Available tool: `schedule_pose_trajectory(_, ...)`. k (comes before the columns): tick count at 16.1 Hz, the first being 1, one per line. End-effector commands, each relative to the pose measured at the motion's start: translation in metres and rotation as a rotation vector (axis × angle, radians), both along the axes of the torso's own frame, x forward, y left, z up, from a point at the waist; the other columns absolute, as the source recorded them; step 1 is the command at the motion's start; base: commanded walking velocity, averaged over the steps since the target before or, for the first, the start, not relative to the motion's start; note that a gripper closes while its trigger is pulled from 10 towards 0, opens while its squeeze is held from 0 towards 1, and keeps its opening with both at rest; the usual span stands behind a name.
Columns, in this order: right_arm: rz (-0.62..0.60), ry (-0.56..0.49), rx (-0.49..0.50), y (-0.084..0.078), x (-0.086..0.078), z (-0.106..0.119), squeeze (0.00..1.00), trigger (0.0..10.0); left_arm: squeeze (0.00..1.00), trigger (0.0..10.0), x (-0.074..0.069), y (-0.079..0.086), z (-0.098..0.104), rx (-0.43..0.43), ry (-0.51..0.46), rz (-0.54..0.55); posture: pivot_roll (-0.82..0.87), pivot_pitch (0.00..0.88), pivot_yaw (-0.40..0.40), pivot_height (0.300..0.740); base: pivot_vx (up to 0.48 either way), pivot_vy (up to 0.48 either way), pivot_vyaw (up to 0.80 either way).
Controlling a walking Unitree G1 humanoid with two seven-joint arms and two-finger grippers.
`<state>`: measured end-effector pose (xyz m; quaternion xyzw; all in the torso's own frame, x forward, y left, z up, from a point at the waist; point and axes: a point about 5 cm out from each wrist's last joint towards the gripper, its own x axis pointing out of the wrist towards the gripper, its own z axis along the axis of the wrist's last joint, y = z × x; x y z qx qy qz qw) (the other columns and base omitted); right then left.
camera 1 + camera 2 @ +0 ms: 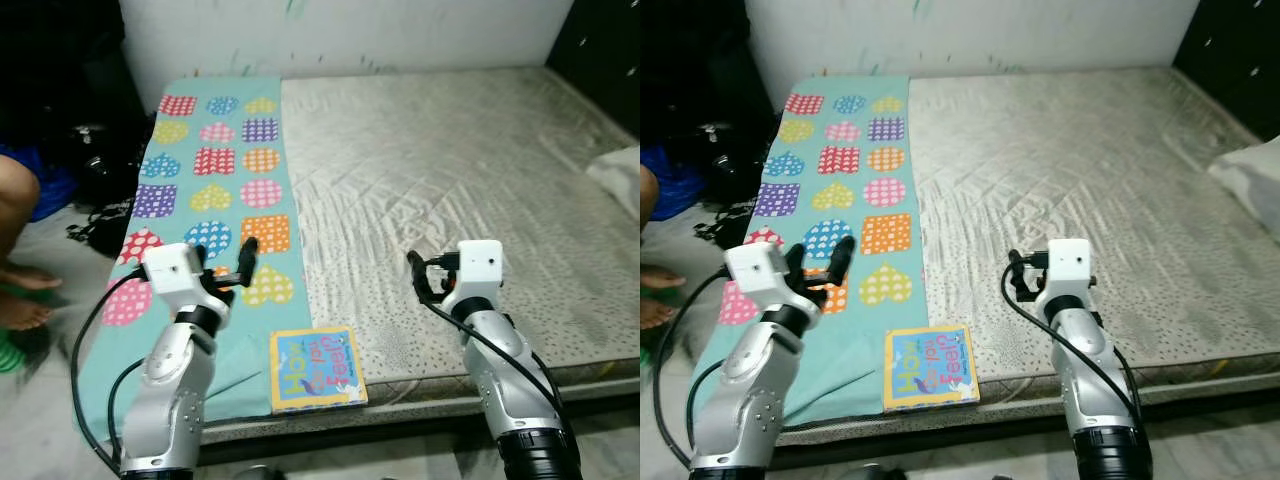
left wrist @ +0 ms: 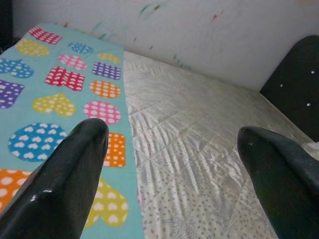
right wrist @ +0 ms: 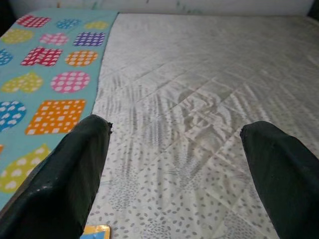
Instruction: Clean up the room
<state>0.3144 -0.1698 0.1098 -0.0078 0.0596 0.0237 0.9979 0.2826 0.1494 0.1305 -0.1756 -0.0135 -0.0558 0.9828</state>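
A children's book [image 1: 317,368] with a yellow and blue cover lies flat at the front edge of the bed, partly on the teal heart-patterned blanket [image 1: 215,160]. A corner of the book [image 3: 95,230] peeks in below my right gripper. My left gripper [image 1: 225,257] hovers open over the blanket, just behind and left of the book, with nothing between its fingers [image 2: 75,164]. Open and empty too, my right gripper [image 1: 428,275] hangs over the grey mattress [image 1: 440,170], to the right of the book.
A white pillow [image 1: 622,175] lies at the bed's right edge. A person's bare legs [image 1: 18,250] and dark bags [image 1: 95,150] are on the floor to the left. A white wall [image 1: 340,30] backs the bed.
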Motion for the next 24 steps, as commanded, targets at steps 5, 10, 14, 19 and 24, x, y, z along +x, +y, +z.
schedule_pose_trajectory(5, 0.041, -0.047, 0.006, 0.006, 0.015, 0.014, 0.00, 10.0, 0.00, 10.0, -0.009, 0.012, 0.000, 0.184, 0.026, -0.154, 0.03, 0.090, -0.044, 0.740, 0.000, 0.000, 0.00)
schedule_pose_trajectory(10, 0.082, -0.062, 0.007, 0.014, 0.023, 0.016, 0.00, 10.0, 0.00, 10.0, -0.023, 0.014, -0.006, 0.430, -0.031, -0.191, 0.06, 0.063, -0.056, 0.740, 0.000, 0.000, 0.00)
schedule_pose_trajectory(14, 0.046, -0.087, 0.002, 0.007, 0.013, 0.014, 0.00, 10.0, 0.00, 10.0, -0.037, 0.014, -0.010, 0.359, -0.065, -0.040, 0.01, 0.071, -0.018, 0.740, 0.000, 0.000, 0.00)
schedule_pose_trajectory(19, 0.001, -0.067, -0.010, -0.004, 0.006, 0.002, 0.00, 10.0, 0.00, 10.0, -0.049, 0.029, -0.020, 0.321, -0.039, 0.060, 0.05, 0.049, -0.059, 0.740, 0.000, 0.000, 0.00)
schedule_pose_trajectory(24, 0.005, -0.030, -0.007, -0.006, -0.003, -0.009, 0.00, 10.0, 0.00, 10.0, -0.058, 0.033, -0.024, 0.299, -0.023, 0.121, 0.05, 0.075, -0.049, 0.740, 0.000, 0.000, -0.32)
